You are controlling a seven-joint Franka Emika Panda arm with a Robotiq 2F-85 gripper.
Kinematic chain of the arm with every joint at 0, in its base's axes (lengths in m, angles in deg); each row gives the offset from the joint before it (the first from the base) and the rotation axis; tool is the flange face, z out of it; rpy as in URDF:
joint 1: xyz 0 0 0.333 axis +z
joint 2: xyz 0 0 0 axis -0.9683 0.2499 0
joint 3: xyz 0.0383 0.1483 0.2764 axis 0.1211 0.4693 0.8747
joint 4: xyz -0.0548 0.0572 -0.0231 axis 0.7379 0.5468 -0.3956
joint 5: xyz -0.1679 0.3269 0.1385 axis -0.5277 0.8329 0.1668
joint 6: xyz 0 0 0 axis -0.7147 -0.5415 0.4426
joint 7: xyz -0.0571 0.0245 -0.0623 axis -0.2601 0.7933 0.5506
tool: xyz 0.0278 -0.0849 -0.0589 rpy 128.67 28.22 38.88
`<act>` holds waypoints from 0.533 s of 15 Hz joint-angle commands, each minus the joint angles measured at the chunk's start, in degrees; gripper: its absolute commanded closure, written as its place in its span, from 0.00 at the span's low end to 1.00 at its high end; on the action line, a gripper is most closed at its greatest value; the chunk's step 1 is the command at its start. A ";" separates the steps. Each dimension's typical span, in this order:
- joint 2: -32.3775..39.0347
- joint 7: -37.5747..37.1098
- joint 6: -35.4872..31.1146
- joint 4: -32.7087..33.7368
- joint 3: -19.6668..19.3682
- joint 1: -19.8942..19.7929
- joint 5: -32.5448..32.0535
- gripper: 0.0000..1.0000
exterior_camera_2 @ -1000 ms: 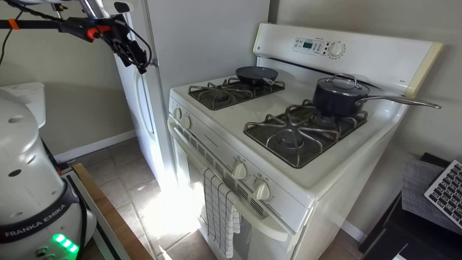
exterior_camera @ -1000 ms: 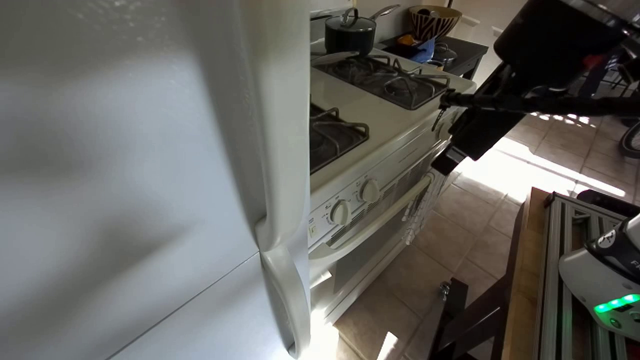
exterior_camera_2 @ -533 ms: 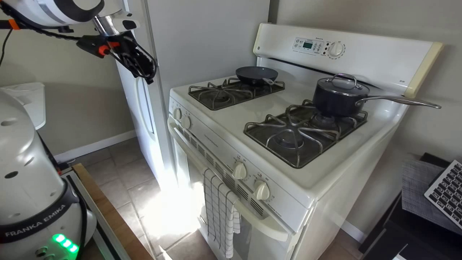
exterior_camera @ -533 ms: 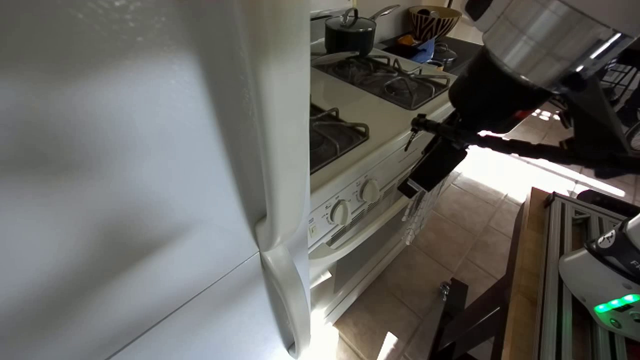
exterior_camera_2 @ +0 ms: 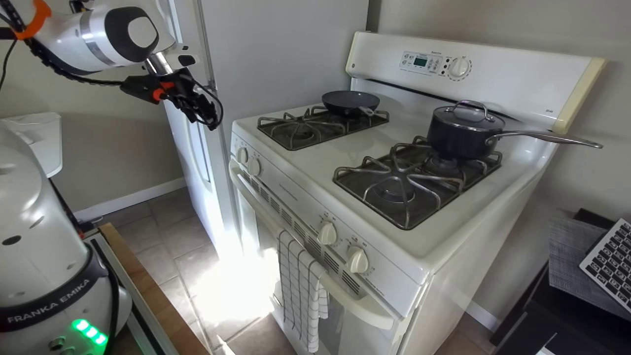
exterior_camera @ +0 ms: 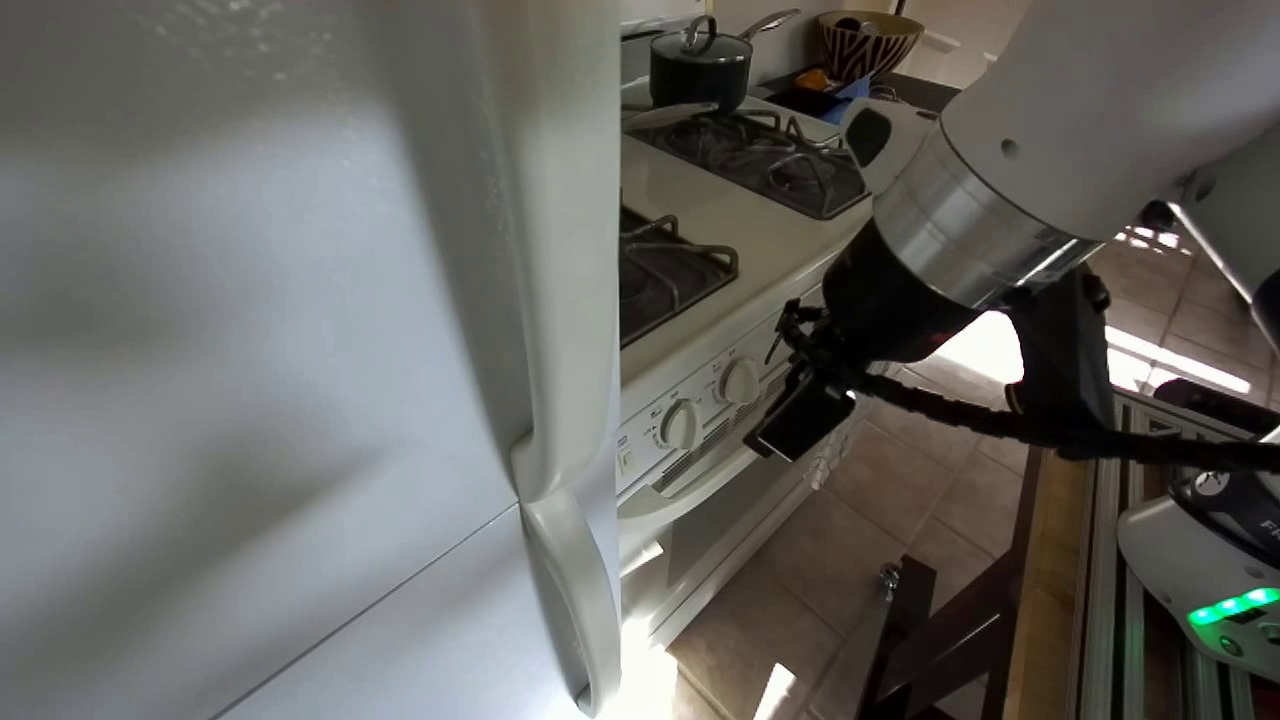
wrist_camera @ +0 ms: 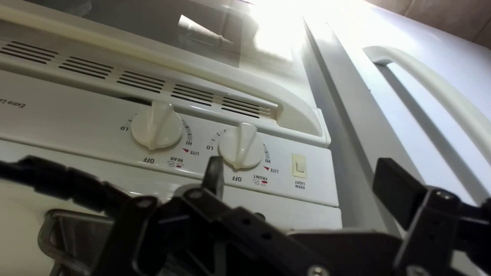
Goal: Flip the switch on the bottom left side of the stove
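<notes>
1. Stove (exterior_camera_2: 315, 165) is recorded in both exterior views: a white gas range, set beside the tall fridge (exterior_camera: 280, 300). In the wrist view its front panel (wrist_camera: 76, 115) is shown close up, lettering inverted.
2. Oven-light switch (wrist_camera: 299, 165), small and cream, is mounted at the left end of that panel as the range is faced, between the front-burner knob (wrist_camera: 241, 147) and the fridge. By the turned wrist picture it is placed toward the right.
3. Gripper (wrist_camera: 305, 183) is spread wide. The switch is framed between its black fingers (wrist_camera: 401, 193) in the wrist view; fingertips are held apart from it.
4. Front-burner knob is partly overlapped by one fingertip in that view; contact cannot be told.
5. On that knob and the rear-burner knob (wrist_camera: 157, 126), pointers are directed at OFF.
6. Arm (exterior_camera_2: 69, 42) is extended from upper left in an exterior view, wrist tilted downward.
7. Frying pan (exterior_camera_2: 349, 102) is set on the grate (exterior_camera_2: 305, 128) nearer the fridge; a lidded saucepan (exterior_camera_2: 461, 135) is set on the grate farther off.
8. Checked towel (exterior_camera_2: 298, 286) is draped over the oven's bar handle (exterior_camera_2: 357, 306).
9. Green lights (exterior_camera_2: 90, 332) are lit on the robot base (exterior_camera_2: 39, 236).
</notes>
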 commanded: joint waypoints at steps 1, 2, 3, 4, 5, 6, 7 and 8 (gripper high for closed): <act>1.29 -0.73 -0.77 0.02 -0.59 0.30 -1.83 0.00; 2.22 -0.81 -1.09 0.08 -0.65 0.18 -2.18 0.00; 2.41 -0.73 -1.09 0.22 -0.86 0.21 -2.16 0.00; 2.31 -0.69 -1.10 0.32 -0.97 0.22 -2.14 0.00; 2.15 -0.68 -1.10 0.34 -1.00 0.26 -2.12 0.00; 2.08 -0.67 -1.10 0.34 -0.99 0.32 -2.11 0.00; 2.08 -0.67 -1.10 0.34 -0.99 0.35 -2.10 0.00; 2.08 -0.67 -1.10 0.34 -0.99 0.35 -2.10 0.00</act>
